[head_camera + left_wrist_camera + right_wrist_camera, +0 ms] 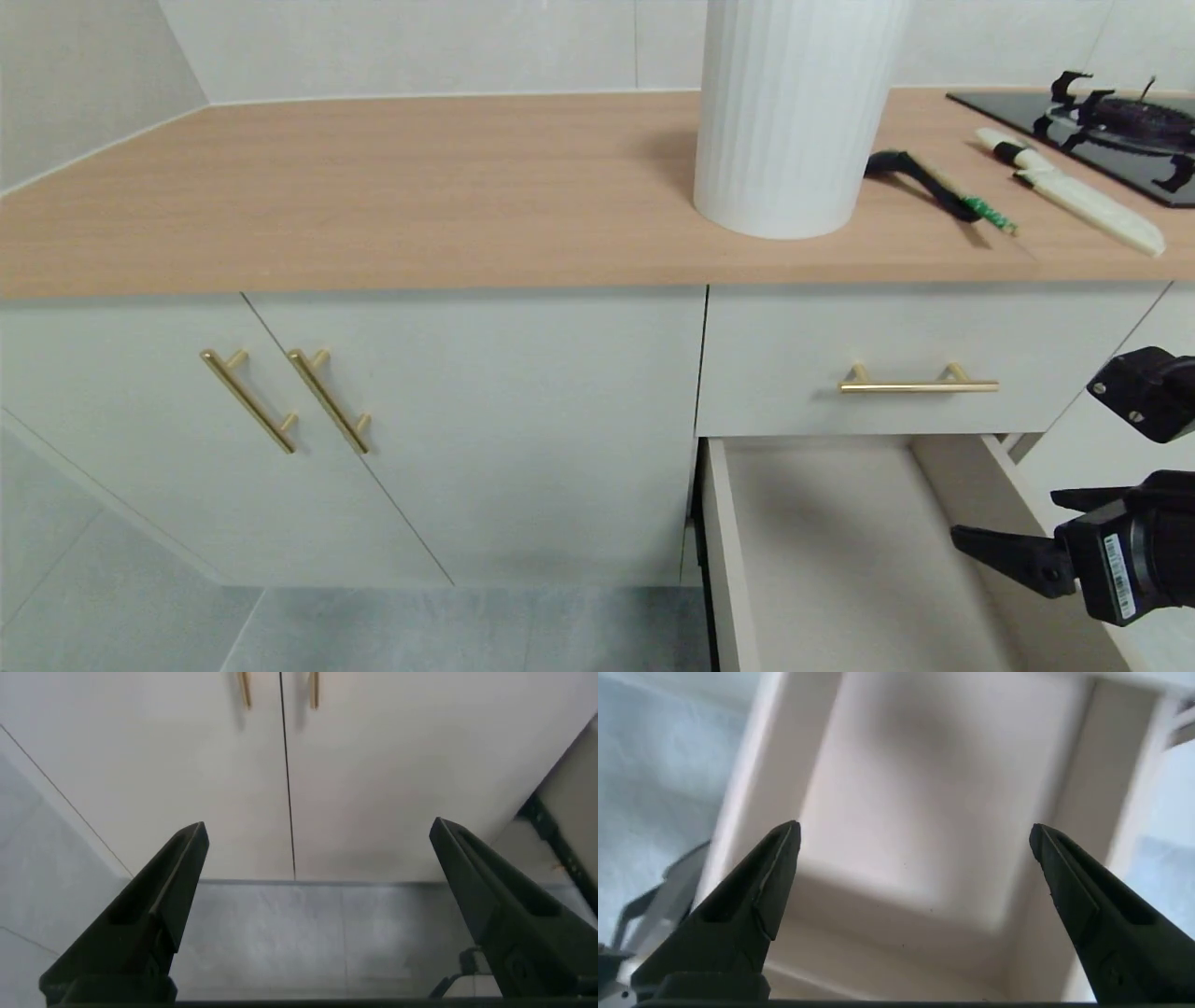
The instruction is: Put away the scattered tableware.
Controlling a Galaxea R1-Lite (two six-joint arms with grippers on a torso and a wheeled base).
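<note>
Cream-white knife with black band, black utensil with green-patterned end, lying side by side on wooden desk, open drawer below, right hand spread wide above it, left hand wide.

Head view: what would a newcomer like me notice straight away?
A tall white ribbed container stands on the wooden countertop, with a black-handled utensil and a white utensil lying between it and the stove. Below them a drawer is pulled out, and the right gripper hangs above it with its jaws open.
</note>
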